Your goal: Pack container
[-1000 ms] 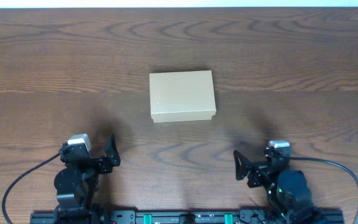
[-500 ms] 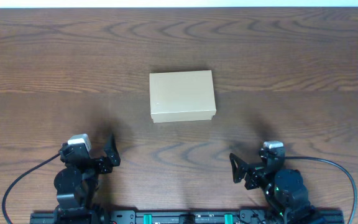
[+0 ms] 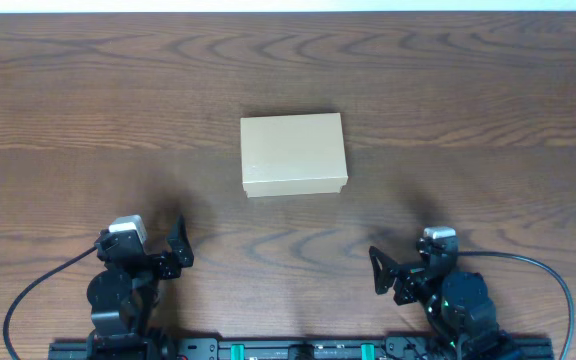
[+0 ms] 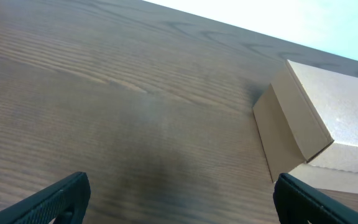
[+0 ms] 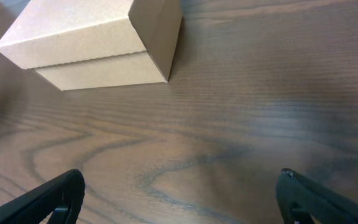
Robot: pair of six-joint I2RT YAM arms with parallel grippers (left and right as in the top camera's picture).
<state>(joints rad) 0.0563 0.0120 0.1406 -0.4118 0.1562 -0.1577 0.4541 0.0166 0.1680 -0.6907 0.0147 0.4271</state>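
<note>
You see the plain tan container (image 3: 294, 153), lid closed, flat on the worktop (image 3: 468, 100), its long axis running left-right. The left fingers (image 4: 61, 196) and right fingers (image 5: 55, 196) are spread apart, released.

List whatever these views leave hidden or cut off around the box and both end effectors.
1. Inside of the box: the lid is shut in every view, so its contents cannot be seen.
2. Full outline of the box: cut by the right edge in the left wrist view and by the top edge in the right wrist view.
3. Fingers of the left end effector and right end effector: mostly cut by the bottom edge in both wrist views.
</note>
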